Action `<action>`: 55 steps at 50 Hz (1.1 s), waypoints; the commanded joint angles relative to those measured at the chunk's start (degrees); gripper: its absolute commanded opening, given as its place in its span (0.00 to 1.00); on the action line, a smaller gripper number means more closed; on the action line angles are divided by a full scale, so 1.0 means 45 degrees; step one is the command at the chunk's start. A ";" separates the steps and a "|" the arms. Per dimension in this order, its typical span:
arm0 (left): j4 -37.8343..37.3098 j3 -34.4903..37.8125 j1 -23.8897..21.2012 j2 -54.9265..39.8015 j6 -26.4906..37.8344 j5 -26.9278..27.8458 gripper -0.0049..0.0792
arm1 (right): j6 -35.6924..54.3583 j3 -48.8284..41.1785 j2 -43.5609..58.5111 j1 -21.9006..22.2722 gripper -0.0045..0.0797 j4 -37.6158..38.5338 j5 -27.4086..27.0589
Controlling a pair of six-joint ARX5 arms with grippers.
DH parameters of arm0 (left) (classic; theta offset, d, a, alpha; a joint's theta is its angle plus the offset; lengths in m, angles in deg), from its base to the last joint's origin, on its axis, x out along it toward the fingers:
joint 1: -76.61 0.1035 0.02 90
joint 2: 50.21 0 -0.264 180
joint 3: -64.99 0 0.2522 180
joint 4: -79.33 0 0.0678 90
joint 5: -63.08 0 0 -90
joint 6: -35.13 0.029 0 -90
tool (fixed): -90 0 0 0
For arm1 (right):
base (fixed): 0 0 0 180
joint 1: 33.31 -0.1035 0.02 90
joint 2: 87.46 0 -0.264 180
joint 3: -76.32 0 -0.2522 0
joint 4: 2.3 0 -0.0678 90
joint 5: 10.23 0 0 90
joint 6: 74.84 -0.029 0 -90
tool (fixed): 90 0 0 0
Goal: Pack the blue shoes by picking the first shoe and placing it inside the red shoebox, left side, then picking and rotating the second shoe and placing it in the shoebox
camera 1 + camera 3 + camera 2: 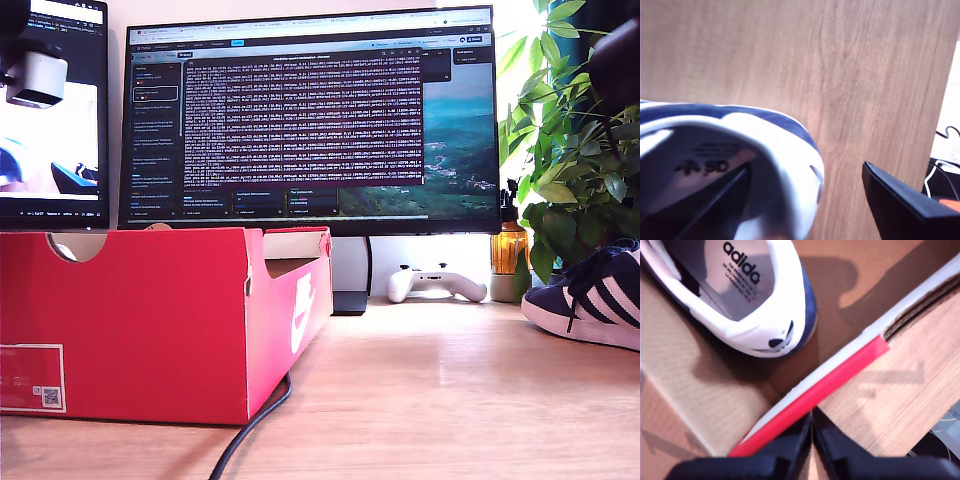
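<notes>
exterior view: red shoebox, matte cardboard, white swoosh and end label, half-round rim notch, on the woodgrain worktop at the exterior view's left. Second shoe, navy suede, white stripes, white sole, at the exterior view's right edge, touching the worktop.
first wrist view: first shoe lies inside the box on brown corrugated floor; white lining, trefoil heel tab. My first gripper has its jaws together above the box's rim.
second wrist view: my second gripper is spread wide, one finger inside the shoe's collar, the other outside the heel.
</notes>
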 commanded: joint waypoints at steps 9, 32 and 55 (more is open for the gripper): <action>0.0189 0.0238 -0.0005 -0.0136 -0.0073 0.0019 0.04 | -0.0151 -0.1088 0.0136 0.0155 0.81 0.1137 0.0131; 0.0189 0.0238 -0.0005 -0.0136 -0.0073 0.0015 0.04 | 0.0539 -0.1248 0.0136 0.0160 0.04 0.1710 -0.0117; 0.0189 0.0238 -0.0005 -0.0136 -0.0073 0.0015 0.04 | 1.0200 0.0495 0.0102 0.0151 0.04 0.1729 0.0044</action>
